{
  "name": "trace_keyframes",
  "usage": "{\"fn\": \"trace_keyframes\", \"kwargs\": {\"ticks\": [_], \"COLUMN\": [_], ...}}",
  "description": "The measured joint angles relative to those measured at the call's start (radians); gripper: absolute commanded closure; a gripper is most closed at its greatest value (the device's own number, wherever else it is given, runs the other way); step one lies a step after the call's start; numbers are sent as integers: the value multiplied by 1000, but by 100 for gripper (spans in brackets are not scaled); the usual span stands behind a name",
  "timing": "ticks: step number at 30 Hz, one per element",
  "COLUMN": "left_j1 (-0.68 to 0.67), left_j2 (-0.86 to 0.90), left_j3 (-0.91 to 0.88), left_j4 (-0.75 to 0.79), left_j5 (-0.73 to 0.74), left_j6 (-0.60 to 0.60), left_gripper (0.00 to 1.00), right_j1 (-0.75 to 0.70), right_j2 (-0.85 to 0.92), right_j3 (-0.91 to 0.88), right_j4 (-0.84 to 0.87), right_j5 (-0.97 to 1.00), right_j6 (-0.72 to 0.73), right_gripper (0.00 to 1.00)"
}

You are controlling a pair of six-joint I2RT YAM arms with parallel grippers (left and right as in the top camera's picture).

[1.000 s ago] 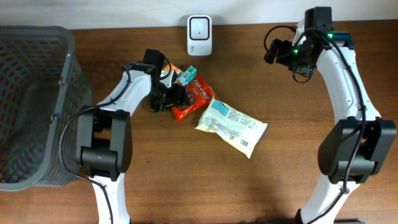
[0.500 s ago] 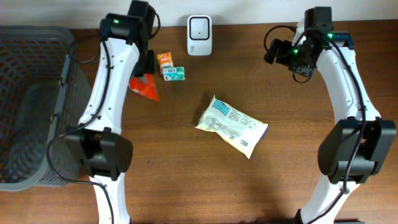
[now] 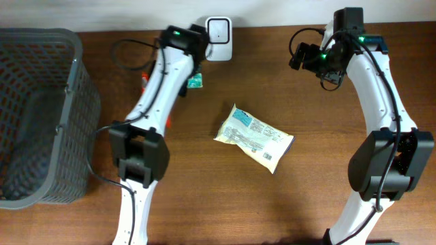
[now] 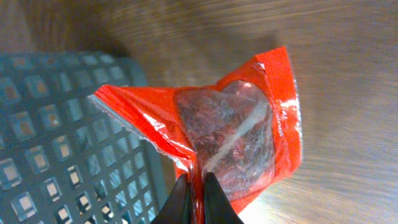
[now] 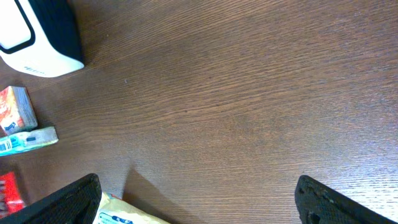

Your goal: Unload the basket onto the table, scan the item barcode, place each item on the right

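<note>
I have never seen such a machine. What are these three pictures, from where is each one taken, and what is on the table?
These are two robot arms at a wooden table. One picture looks down from above; the other two come from cameras on the wrists. The left gripper is shut on a red packet. The right gripper is open and empty. On the table are a pale snack bag, a small teal packet, a white box, likely the scanner, and a grey basket.

White arms (image 3: 371,82), black joints (image 3: 383,167), cables (image 3: 298,35)
</note>
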Motion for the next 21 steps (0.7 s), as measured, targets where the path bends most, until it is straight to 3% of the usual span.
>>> {"fn": "trace_keyframes", "kwargs": {"ticks": [6, 7, 8, 10, 11, 14, 16, 21], "left_j1": [-178, -189, -195, -184, -169, -120, -123, -105], "left_j2": [0, 0, 0, 0, 0, 5, 65, 171], "left_j3": [0, 0, 0, 0, 0, 0, 2, 1], "left_j4": [98, 98, 98, 110, 126, 132, 168, 175], "left_j5": [245, 264, 281, 318, 360, 449, 463, 355], "left_j6": [3, 2, 3, 5, 3, -5, -80, -248], "left_gripper": [83, 78, 56, 30, 23, 18, 18, 23], "right_j1": [0, 0, 0, 0, 0, 0, 0, 0], "right_j2": [0, 0, 0, 0, 0, 0, 0, 0], "right_j3": [0, 0, 0, 0, 0, 0, 0, 0], "right_j4": [0, 0, 0, 0, 0, 0, 0, 0], "right_j5": [0, 0, 0, 0, 0, 0, 0, 0], "right_j6": [0, 0, 0, 0, 0, 0, 0, 1], "right_gripper": [2, 2, 2, 2, 2, 2, 2, 2]}}
